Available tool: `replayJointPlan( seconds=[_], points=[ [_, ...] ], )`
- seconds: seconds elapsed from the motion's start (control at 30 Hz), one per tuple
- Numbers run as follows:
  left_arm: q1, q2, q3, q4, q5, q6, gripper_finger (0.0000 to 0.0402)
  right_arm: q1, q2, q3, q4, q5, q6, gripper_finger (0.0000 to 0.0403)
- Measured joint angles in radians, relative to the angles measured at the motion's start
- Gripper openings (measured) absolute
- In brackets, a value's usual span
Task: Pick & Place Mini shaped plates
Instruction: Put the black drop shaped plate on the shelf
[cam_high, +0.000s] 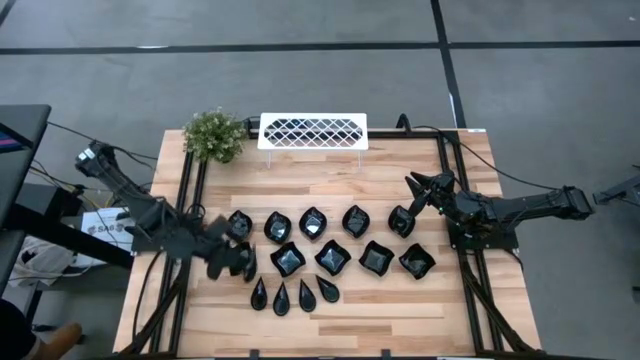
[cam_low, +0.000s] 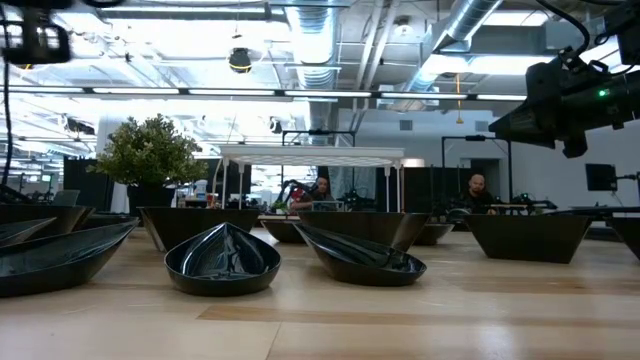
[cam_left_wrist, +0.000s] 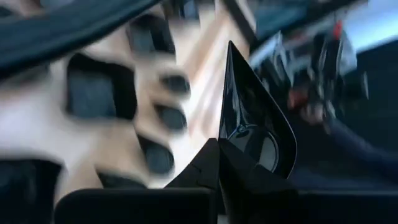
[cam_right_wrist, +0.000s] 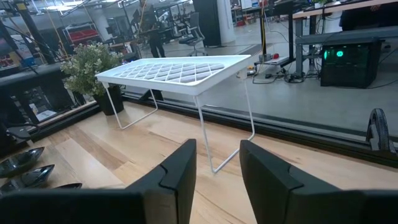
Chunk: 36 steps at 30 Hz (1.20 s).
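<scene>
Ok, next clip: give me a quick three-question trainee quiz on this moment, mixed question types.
1. True or false: the left gripper is shut on a mini plate.
2. Where does the white rack stand? A) the table's far edge, beside the potted plant B) among the plates C) on the floor
3. The right gripper holds: ____.

Key: 1 true. 2 A. 3 nothing; its fingers stand open, pointed toward the rack.
</scene>
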<state>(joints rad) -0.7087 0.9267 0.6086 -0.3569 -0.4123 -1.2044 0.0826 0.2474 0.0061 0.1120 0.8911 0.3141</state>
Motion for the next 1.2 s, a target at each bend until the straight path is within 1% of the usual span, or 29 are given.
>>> replayJointPlan(
  seconds=[0.13, 0.27, 0.37, 0.53, 0.73, 0.9, 1.03, 1.2],
  points=[
    [0.147, -0.016, 0.0, 0.005, 0.001, 0.056, 0.0003, 0.0, 0.0, 0.0, 0.0, 0.0, 0.0, 0.0119],
    [0.314, -0.015, 0.012, 0.019, 0.064, 0.133, 0.0003, 0.0, 0.0, 0.0, 0.0, 0.0, 0.0, 0.0119],
    [0.436, -0.008, 0.059, 0.024, 0.104, 0.236, 0.0003, 0.0, 0.0, 0.0, 0.0, 0.0, 0.0, 0.0119],
    [0.614, 0.057, 0.187, 0.024, 0.162, 0.455, 0.0003, 0.0, 0.0, 0.0, 0.0, 0.0, 0.0, 0.0119],
    [0.791, 0.21, 0.361, 0.019, 0.274, 0.662, 0.0003, 0.0, 0.0, 0.0, -0.002, 0.0, 0.0, 0.0119],
    [0.911, 0.327, 0.497, 0.008, 0.276, 0.813, 0.0003, 0.0, 0.0, 0.0, -0.002, 0.0, 0.0, 0.0119],
    [1.002, 0.4, 0.609, -0.036, 0.276, 0.912, 0.0003, 0.0, 0.0, 0.0, -0.002, 0.0, 0.0, 0.0119],
    [1.113, 0.475, 0.733, -0.123, 0.263, 0.972, 0.0003, 0.0, 0.0, 0.0, -0.002, 0.0, 0.0, 0.0119]
  ],
)
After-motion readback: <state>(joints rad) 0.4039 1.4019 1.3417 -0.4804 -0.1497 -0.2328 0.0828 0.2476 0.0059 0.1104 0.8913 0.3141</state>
